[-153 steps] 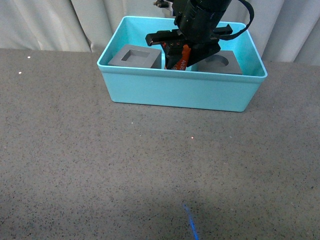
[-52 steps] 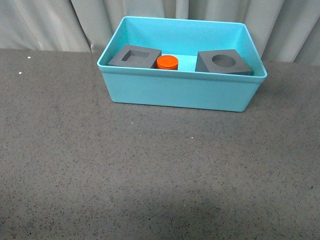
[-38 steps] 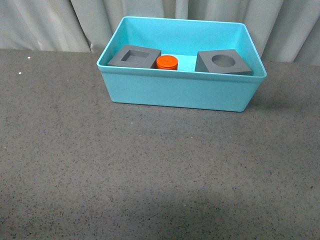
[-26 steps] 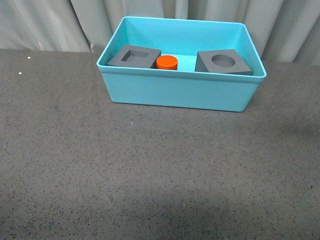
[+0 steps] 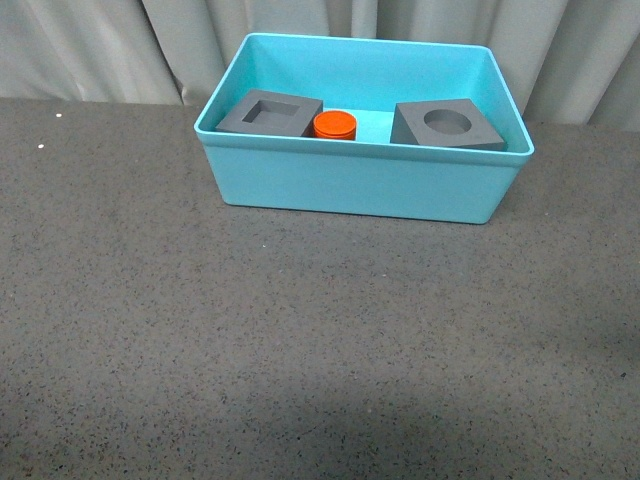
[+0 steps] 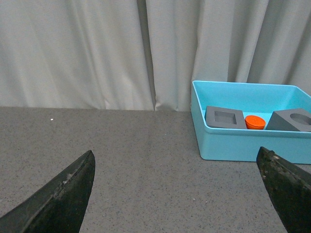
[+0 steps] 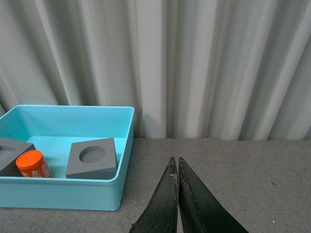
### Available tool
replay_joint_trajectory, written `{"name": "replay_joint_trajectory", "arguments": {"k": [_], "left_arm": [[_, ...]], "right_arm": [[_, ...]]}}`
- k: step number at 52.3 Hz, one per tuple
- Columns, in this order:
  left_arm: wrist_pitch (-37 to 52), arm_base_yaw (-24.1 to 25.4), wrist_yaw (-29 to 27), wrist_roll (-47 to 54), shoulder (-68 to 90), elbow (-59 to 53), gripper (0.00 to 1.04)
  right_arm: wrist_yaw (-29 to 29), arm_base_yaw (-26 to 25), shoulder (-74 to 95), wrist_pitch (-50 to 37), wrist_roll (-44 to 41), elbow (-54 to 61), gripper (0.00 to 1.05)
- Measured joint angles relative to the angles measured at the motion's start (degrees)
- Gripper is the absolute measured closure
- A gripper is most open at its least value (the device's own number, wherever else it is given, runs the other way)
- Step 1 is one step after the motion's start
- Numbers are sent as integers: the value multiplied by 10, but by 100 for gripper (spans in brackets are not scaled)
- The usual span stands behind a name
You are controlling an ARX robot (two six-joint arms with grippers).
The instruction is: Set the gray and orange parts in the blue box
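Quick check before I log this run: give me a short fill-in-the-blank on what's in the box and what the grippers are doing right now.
1. The orange cylinder sits between two gray ____.
2. All three parts lie inside the ____ box.
3. The cube nearer the robot's right has a ____ recess.
4. The right gripper is shut, while the left gripper is ____.

Missing words: cubes; blue; round; open
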State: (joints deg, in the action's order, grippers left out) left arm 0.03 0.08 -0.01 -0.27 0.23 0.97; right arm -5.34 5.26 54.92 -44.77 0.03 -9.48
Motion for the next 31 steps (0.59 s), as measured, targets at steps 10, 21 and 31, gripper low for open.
{"name": "replay_joint_trajectory", "arguments": {"k": [10, 21, 31], "left_arm": [[0, 0, 0, 0, 0, 0, 7], [0, 0, 0, 0, 0, 0, 7], [0, 0, 0, 0, 0, 0, 7]], "right_arm": [[49, -38, -57, 28, 0, 30, 104], [51, -51, -138, 79, 0, 59, 104], [52, -51, -180, 90, 0, 92, 104]]}}
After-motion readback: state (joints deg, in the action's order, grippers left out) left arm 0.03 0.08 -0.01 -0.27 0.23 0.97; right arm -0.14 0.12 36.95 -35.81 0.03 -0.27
